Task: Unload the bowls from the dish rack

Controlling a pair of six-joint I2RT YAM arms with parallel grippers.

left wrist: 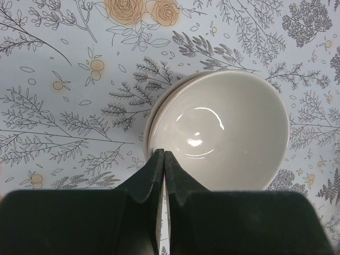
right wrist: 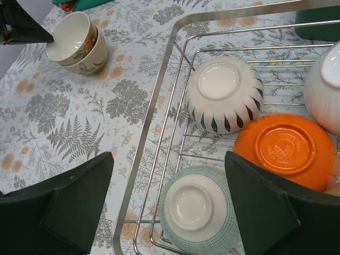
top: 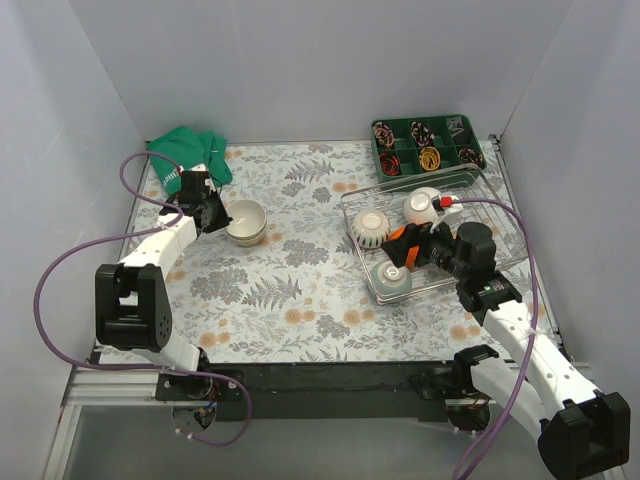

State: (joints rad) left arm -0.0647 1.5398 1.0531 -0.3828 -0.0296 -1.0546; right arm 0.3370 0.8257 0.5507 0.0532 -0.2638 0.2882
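The wire dish rack (top: 355,245) stands right of centre, its rim (right wrist: 154,106) running under my right gripper. Inside it lie upside-down bowls: a white one with dark petals (right wrist: 225,94), an orange one (right wrist: 284,149), a pale green one (right wrist: 199,210) and a white ribbed one (right wrist: 325,87). My right gripper (right wrist: 169,156) hangs open over the rack's left part, above the green bowl (top: 391,281), holding nothing. Two stacked bowls (top: 246,221) sit upright on the table at left. My left gripper (left wrist: 163,154) is shut and empty, with its tips at the near rim of that stack (left wrist: 228,133).
A green compartment tray (top: 425,143) stands behind the rack at the back right. A green cloth (top: 190,155) lies in the back left corner. White walls close in the left, back and right sides. A purple cable (top: 60,270) loops beside the left arm.
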